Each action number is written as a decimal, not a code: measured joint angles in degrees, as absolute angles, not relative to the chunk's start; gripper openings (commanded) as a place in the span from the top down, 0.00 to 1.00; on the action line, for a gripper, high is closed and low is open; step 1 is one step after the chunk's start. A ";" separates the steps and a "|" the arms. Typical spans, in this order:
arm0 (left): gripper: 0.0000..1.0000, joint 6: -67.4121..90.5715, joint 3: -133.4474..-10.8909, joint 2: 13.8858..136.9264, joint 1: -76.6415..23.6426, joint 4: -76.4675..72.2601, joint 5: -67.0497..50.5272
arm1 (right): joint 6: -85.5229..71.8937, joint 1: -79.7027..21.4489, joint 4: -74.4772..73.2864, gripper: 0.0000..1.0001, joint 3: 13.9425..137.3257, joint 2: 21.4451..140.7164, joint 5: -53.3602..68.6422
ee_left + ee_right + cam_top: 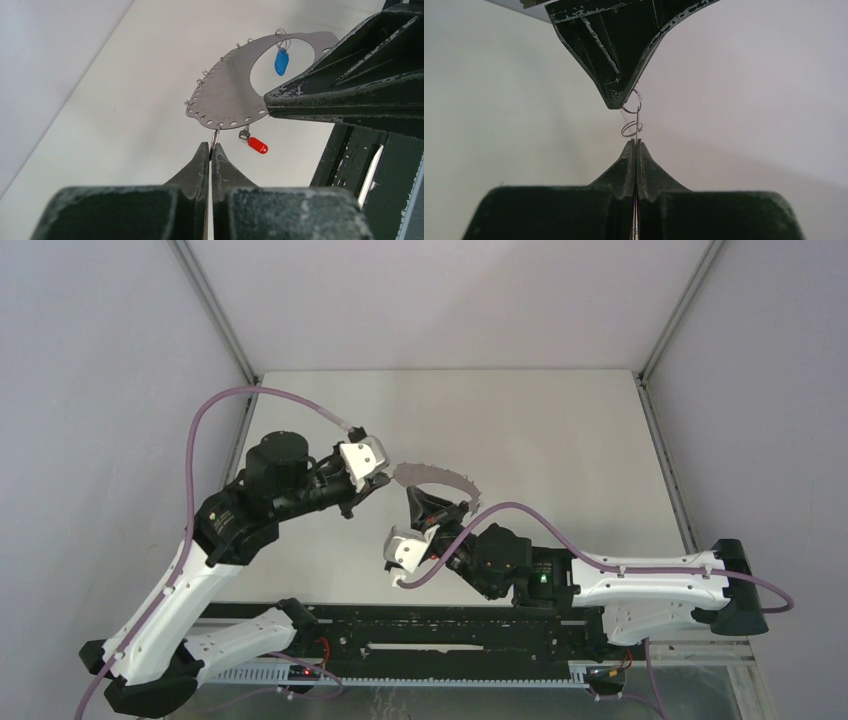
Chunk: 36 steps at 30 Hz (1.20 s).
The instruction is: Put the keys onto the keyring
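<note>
The keyring (227,92) is a flat grey metal ring with holes and small wire loops along its rim, held in the air between both grippers. In the top view it shows as a thin arc (437,476). The blue key (281,61) hangs from a loop at the ring's far rim. The red key (257,145) hangs below the near rim. My left gripper (210,146) is shut on a small wire loop at the near rim. My right gripper (636,142) is shut on the ring's edge and enters the left wrist view from the right (267,102).
The white table (560,440) lies below the ring, with grey walls and metal corner posts (215,315) on three sides. A black rail (450,635) runs along the near edge between the arm bases.
</note>
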State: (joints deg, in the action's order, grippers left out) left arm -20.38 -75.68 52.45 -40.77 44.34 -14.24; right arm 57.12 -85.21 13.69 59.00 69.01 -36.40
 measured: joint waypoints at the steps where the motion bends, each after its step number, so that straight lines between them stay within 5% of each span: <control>1: 1.00 -20.32 -75.68 52.45 -40.75 44.34 -14.24 | 57.10 -85.21 13.61 1.00 59.00 68.99 -36.40; 36: 1.00 -0.89 -70.48 48.14 -34.17 29.89 -28.75 | 53.12 -85.69 13.47 1.00 59.00 64.69 -32.51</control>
State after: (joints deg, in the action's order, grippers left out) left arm -0.89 -70.48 48.14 -34.17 29.89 -28.75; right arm 53.12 -85.69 13.47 59.00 64.69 -32.51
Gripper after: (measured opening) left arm 0.011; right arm 0.006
